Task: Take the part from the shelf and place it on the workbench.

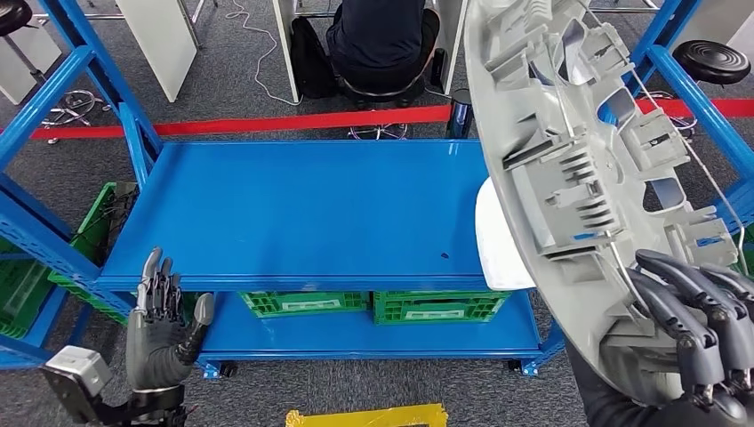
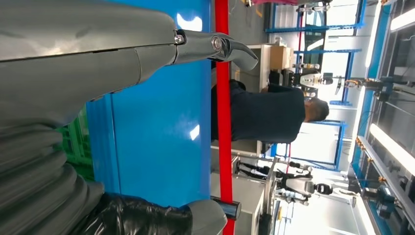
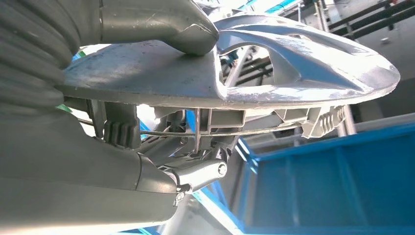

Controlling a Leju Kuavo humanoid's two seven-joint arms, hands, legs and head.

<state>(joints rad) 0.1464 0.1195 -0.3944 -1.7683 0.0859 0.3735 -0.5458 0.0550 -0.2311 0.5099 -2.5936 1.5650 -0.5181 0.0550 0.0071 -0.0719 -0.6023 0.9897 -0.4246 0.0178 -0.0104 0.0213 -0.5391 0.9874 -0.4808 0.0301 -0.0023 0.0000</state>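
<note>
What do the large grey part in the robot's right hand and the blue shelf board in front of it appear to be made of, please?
The grey part, held by the right hand, looks like moulded plastic: its back carries thin ribs, clips and box-like sockets, with a matt grey surface and a silvery face in the right wrist view. The blue shelf board looks like painted sheet metal: flat, smooth, glossy blue with soft light reflections and a folded front edge.
</note>
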